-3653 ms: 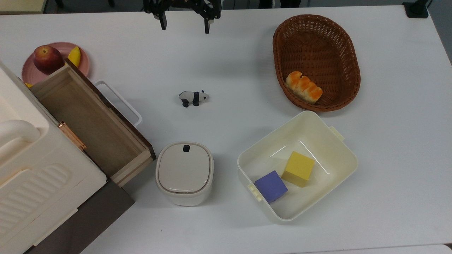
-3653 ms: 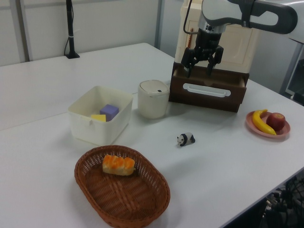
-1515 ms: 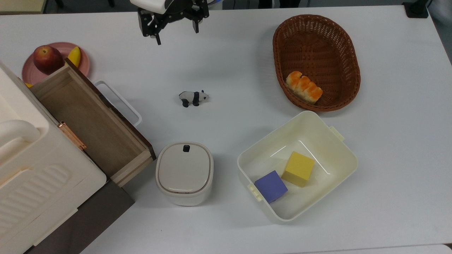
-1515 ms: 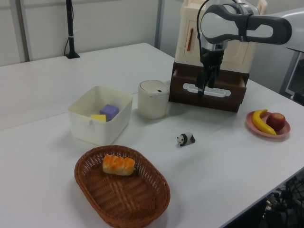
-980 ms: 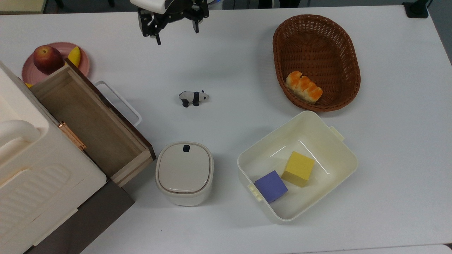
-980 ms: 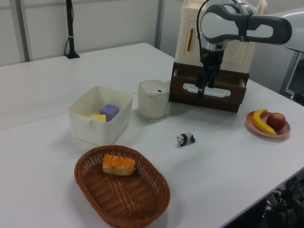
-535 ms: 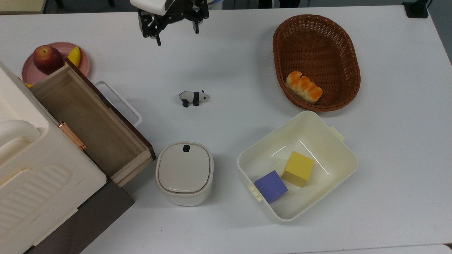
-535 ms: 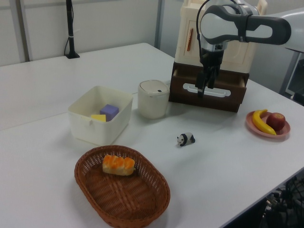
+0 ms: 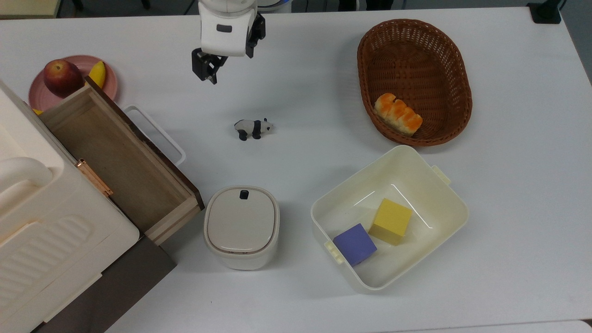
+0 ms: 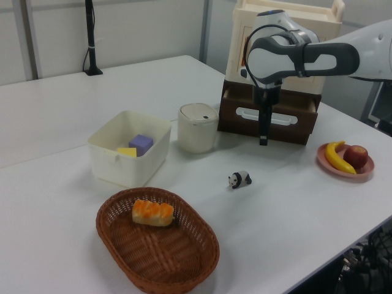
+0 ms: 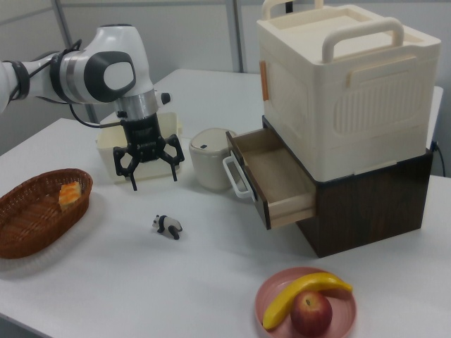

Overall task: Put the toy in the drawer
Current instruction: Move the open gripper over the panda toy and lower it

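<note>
The toy, a tiny black-and-white panda [image 9: 253,128] [image 10: 240,179] [image 11: 168,226], stands on the white table. The light-wood drawer [image 9: 115,157] [image 11: 276,176] is pulled out, and nothing lies in the part of its inside that shows. Its dark front panel [image 10: 269,121] carries a white loop handle [image 9: 157,134]. My gripper [image 9: 230,52] [image 11: 153,178] [image 10: 263,138] hangs open and holds nothing. It points down above the table. In the top view it is up and to the left of the panda, well apart from it.
A cream lidded canister [image 9: 241,226] stands next to the drawer's corner. A cream tub [image 9: 418,159] holds a purple and a yellow cube. A wicker basket [image 9: 365,69] holds bread. A pink plate [image 9: 83,62] with an apple and a banana sits beside the drawer. A cream box [image 11: 338,84] tops the cabinet.
My gripper has come forward and down toward the panda, and the white hand now points downward. The panda and the drawer have not moved.
</note>
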